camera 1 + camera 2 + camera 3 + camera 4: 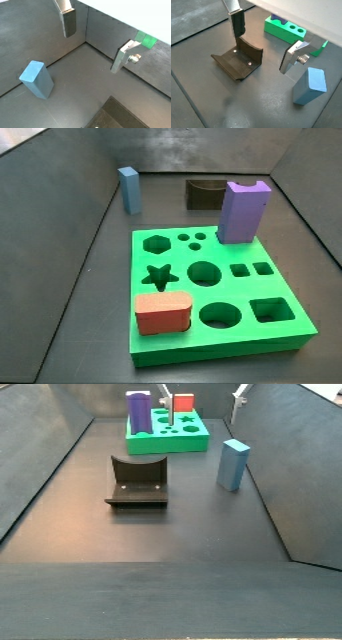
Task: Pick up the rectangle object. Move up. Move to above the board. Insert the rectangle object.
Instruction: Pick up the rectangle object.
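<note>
The rectangle object (37, 79) is a tall, slim light-blue block standing upright on the dark floor; it shows in both wrist views (310, 86) and both side views (130, 190) (234, 464). The gripper (95, 40) (264, 40) hangs open and empty above the floor, with the block off to one side, outside the fingers (69, 22). The bright-green board (287, 333) (167, 446) lies flat with cut-out holes; a corner shows in a wrist view (281, 30).
A purple notched block (243, 211) (139, 409) and a short red block (163, 313) (183, 402) stand on the board. The dark fixture (238, 60) (138, 481) (205, 193) stands on the floor near the gripper. Grey walls (287, 454) enclose the floor.
</note>
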